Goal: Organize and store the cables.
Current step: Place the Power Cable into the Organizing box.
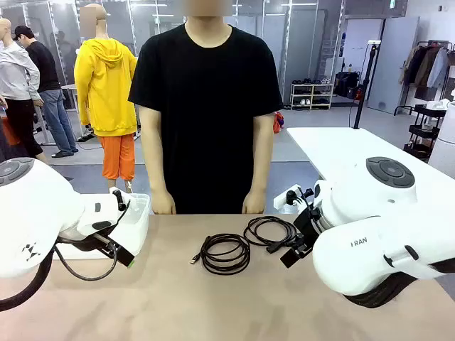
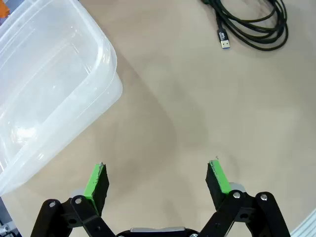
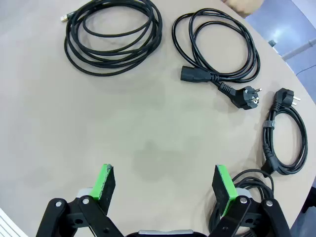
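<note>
Two black coiled cables lie mid-table in the front view: a USB cable (image 1: 225, 253) and a power cord (image 1: 270, 231). In the right wrist view, the USB coil (image 3: 113, 37) sits top left and the power cord (image 3: 217, 44) beside it. A third coil (image 3: 281, 133) lies at the right edge, and part of another cable (image 3: 247, 180) shows by the right finger. My right gripper (image 3: 163, 185) hovers open over bare table, holding nothing. My left gripper (image 2: 158, 180) is open and empty above the table. The USB coil (image 2: 256, 24) lies far ahead of it.
A clear plastic container (image 2: 54, 84) stands at the table's left, just beside the left gripper; it shows behind the left arm (image 1: 135, 220). A person in a black T-shirt stands at the far edge with both hands (image 1: 163, 204) resting on it.
</note>
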Controlling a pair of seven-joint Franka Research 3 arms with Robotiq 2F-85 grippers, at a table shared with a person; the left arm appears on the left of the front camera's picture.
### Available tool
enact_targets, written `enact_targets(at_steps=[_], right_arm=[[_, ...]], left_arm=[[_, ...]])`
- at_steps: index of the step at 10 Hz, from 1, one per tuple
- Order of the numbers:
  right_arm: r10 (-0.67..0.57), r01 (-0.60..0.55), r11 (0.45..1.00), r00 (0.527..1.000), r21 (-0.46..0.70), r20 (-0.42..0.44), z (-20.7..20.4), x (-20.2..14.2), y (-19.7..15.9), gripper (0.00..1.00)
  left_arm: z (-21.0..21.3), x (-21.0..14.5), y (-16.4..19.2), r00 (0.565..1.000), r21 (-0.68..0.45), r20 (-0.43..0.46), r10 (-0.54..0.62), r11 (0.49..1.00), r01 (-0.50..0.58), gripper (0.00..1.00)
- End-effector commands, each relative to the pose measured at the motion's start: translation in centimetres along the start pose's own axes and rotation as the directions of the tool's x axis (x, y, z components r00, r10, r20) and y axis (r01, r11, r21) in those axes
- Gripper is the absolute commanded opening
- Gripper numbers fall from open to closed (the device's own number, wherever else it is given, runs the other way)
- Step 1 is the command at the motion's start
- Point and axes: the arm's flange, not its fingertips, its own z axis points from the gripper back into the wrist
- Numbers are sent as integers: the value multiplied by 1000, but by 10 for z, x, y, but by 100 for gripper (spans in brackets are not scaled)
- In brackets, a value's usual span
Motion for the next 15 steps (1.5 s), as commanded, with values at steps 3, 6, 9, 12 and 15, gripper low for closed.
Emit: enact_targets(at_steps=[3,6,9,12,15], right_arm=[[0,0,1000,1000,0,0,0,0,0,100],[0,0,1000,1000,0,0,0,0,0,100],[0,0,1000,1000,0,0,0,0,0,100],[9,-9,1000,1000,8,4,8,8,-14,100],[43,-48,997,997,64,70,51,23,-70,100]], left_arm=[[0,0,0,1000,0,0,0,1000,0,100],[0,0,0,1000,0,0,0,1000,0,100],[0,0,0,1000,0,0,0,1000,0,100],[15,11,7,999,-2,11,-33,999,33,100],[71,27,48,998,-197,34,-56,979,62,100]])
